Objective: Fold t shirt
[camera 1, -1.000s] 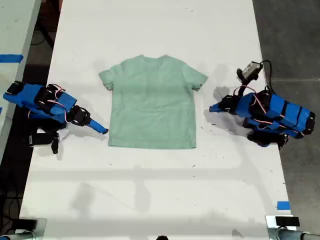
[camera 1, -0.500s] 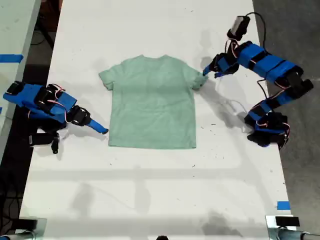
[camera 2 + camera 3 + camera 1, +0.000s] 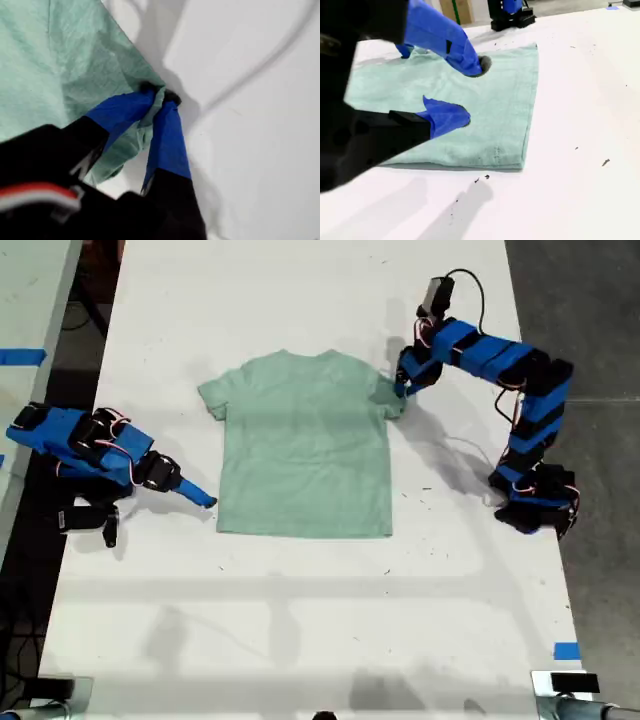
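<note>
T-shirt (image 3: pixel 303 447) lies flat mid-table (image 3: pixel 300 620) in the exterior view. My first gripper (image 3: pixel 159 101) is clenched on its sleeve hem at that view's right. My second gripper (image 3: pixel 465 92) sits released at the shirt's lower left corner in the exterior view.

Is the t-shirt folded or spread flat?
Spread flat: the t-shirt shows both sleeves and its whole body unfolded on the table. Only one sleeve edge is bunched in my first tool.

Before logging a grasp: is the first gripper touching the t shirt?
Touching: the first wrist view shows my first gripper pinching the t shirt sleeve.
</note>
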Tool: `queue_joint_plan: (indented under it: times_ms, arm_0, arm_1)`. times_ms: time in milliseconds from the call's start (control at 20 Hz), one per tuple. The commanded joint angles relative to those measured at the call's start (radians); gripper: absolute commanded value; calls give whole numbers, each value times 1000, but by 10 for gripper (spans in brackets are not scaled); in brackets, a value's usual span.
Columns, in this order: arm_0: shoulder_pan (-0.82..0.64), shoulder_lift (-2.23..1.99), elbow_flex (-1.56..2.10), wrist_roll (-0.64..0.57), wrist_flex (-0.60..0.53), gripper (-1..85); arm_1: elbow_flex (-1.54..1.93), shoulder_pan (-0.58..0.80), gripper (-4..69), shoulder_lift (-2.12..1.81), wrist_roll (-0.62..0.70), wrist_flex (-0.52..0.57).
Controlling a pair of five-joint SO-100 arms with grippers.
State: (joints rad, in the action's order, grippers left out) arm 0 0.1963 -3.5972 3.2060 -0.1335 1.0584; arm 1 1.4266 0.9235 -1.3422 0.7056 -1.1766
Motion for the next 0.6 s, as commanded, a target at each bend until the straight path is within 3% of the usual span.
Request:
queue_joint_plan:
  times_ms: [0,100,350,400,450,500,550]
  arm_0:
    - [-12,-6,8,-9,-20,123]
    - [-12,-6,8,-9,-20,123]
    - [-12,-6,8,-9,-20,123]
    - [-12,-6,8,-9,-20,123]
    - [-12,-6,8,-9,-20,123]
    - [-12,-6,8,-9,-20,123]
    - [-12,-6,8,-9,-20,123]
  arm_1:
    - [-250,-198,16,-135,-3,-32]
    - [-359,-345,16,-132,-18,-17]
    - [-353,-609,25,-67,-51,176]
    - [-354,-629,64,-52,-51,193]
    - [-364,-629,190,-58,-55,175]
    - [-368,-601,75,-97,-66,104]
    - [-304,-557,5,-184,-100,44]
